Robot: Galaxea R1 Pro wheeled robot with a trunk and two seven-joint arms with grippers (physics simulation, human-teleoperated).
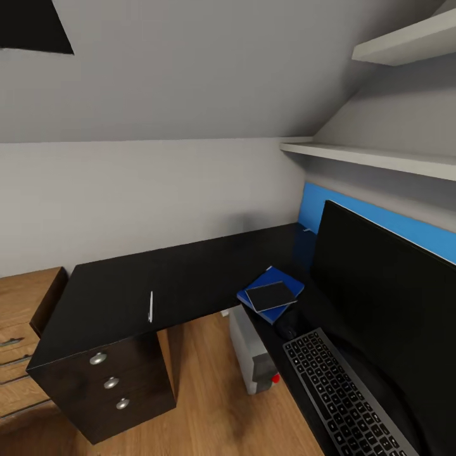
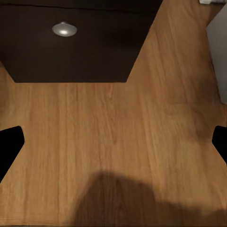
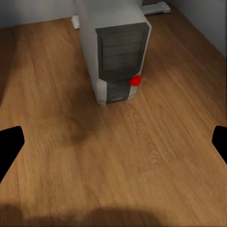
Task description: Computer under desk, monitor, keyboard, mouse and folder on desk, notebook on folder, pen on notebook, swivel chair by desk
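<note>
Now the folder (image 1: 273, 292) lies on the desk (image 1: 183, 278) with a dark notebook (image 1: 271, 296) on top, beside the keyboard (image 1: 342, 392) and monitor (image 1: 386, 297); the pen (image 1: 151, 306) lies apart (leftward). Both grippers (image 2: 113, 142) (image 3: 113, 142) hang spread wide above floor (image 2: 113, 142); the computer (image 3: 116, 52) stands under the desk.

Legible text, labels, brands, numbers, signs: none recorded. Key legends on the keyboard (image 1: 345, 396) are too small to be read. No marking is discerned on the computer (image 3: 116, 52).

One desk (image 1: 190, 272), one monitor (image 1: 386, 291), one keyboard (image 1: 345, 396), one computer (image 3: 116, 56), one folder (image 1: 278, 283), one notebook (image 1: 271, 295), one pen (image 1: 151, 306), three drawer knobs (image 1: 111, 382), two shelves (image 1: 373, 157).
</note>
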